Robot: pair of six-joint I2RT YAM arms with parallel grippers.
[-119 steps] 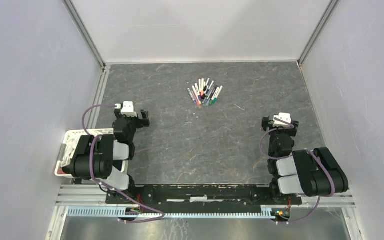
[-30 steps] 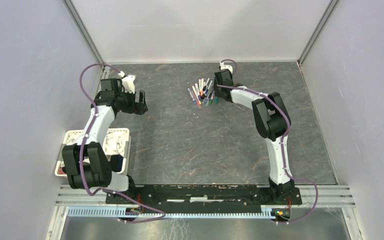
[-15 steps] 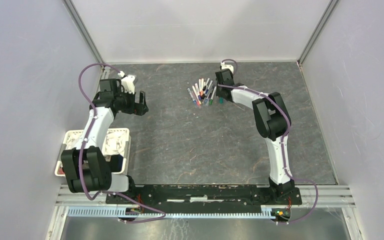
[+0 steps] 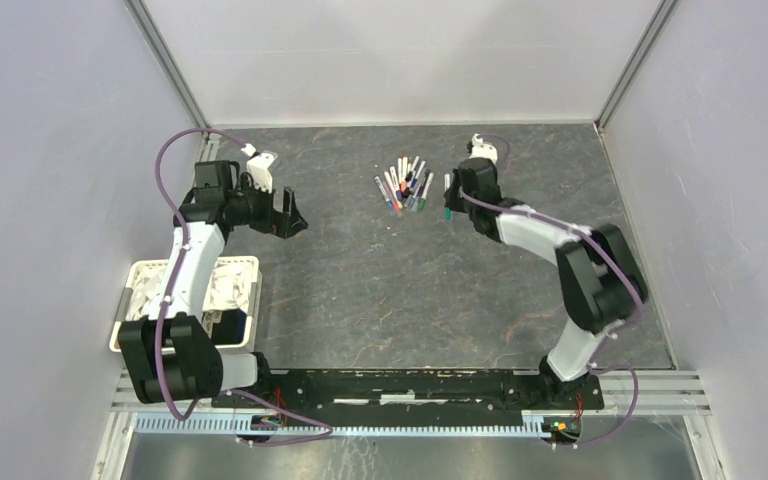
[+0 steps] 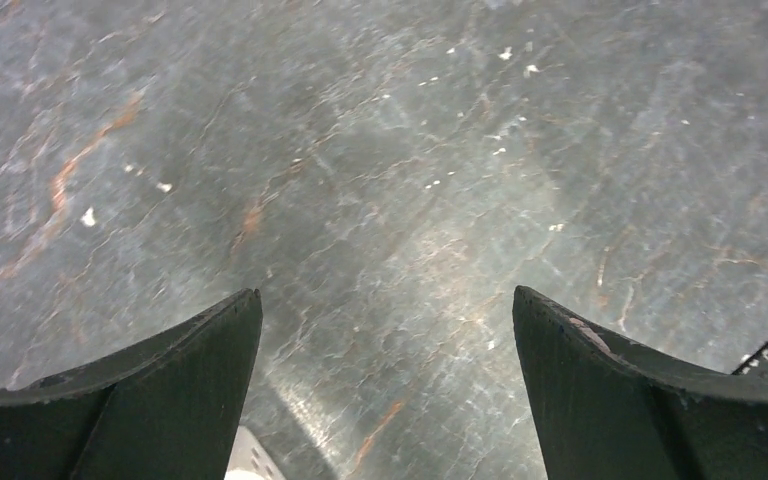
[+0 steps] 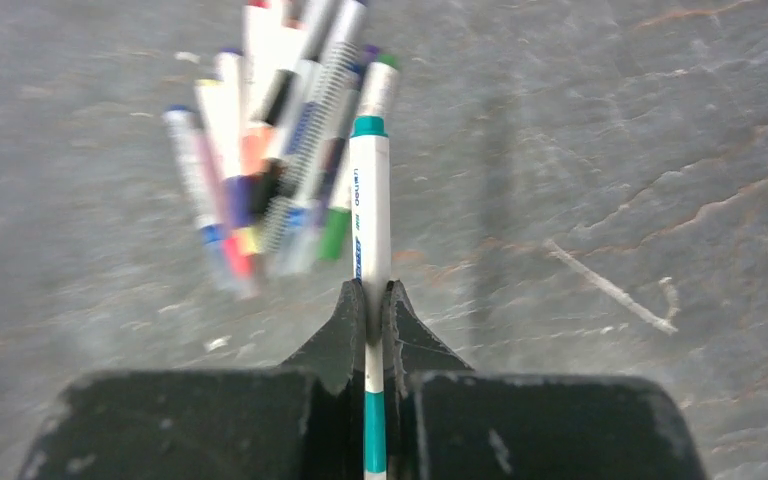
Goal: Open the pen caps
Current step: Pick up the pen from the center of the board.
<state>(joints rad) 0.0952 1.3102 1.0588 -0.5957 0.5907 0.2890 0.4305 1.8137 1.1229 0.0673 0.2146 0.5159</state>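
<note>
The right gripper [image 6: 374, 300] is pinching a green-ended pen [image 6: 369, 200] mid-barrel, probably leaving both ends free for uncapping; the left gripper [image 5: 387, 310], upper left overhead, is hanging wide open, empty.

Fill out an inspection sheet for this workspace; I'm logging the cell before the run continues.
Surface: dark stone-patterned table, faint scratches.
Job's things: pens piled at the far middle; one green-ended pen held apart from them; loose caps, nothing seen.
Clutter: white bin at the left edge, contents unclear.
Grippers: left gripper, jaws open, empty; right gripper, jaws shut on the green-ended pen.
Cables: purple cables looped along both arms.
Surroundings: plain walls.
</note>
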